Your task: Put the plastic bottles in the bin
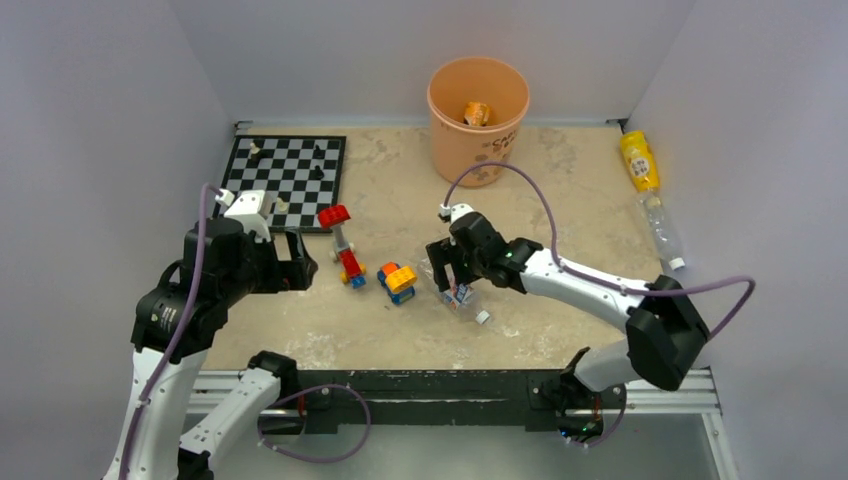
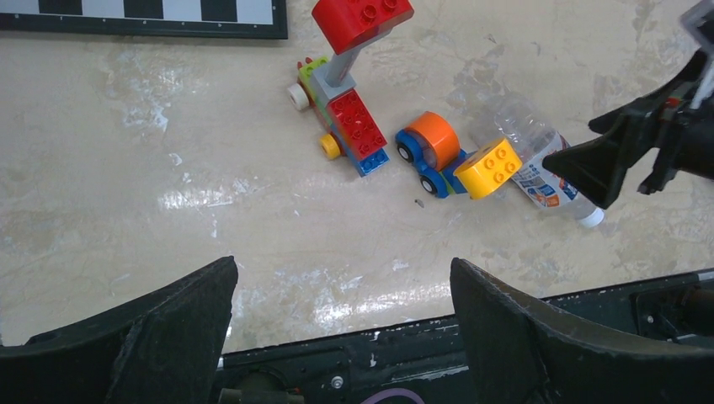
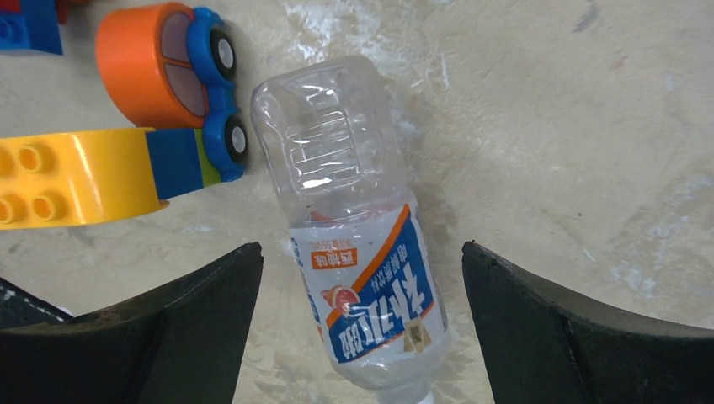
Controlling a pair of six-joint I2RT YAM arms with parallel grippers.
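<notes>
Round peach-orange plastic bin (image 1: 478,120) is standing upright at the far edge of the surface, centre-right, w/ faint print on its side. One small orange item (image 1: 477,113) is lying inside it, too small to ID. Clear plastic bottle w/ a blue-and-white label (image 3: 362,244) is lying on its side outside the bin, well apart from it, near the front-middle of the surface. Its base end is sitting just beside the wheels of an orange-and-blue toy car w/ a yellow block (image 3: 147,76). Right tool (image 3: 360,252) is hovering over this bottle, fingers spread wide, one on each side of the labelled part & not closed on it. Two more bottles are lying by the right wall: a yellow plastic bottle (image 1: 639,160) and, nearer the arms, a clear bottle w/ a white cap (image 1: 662,232), roughly end to end. Left tool (image 2: 343,278) is gaping wide too, holding nothing, hanging above bare surface on the left side. Beige marbled surface (image 1: 570,200) is carrying a black-and-white chessboard (image 1: 285,175) w/ a few pieces at the far left, plus a red-topped block tower on wheels (image 1: 343,245) near the toy car. Plain pale grey walls (image 1: 100,100) are closing in the surface on three sides.
</notes>
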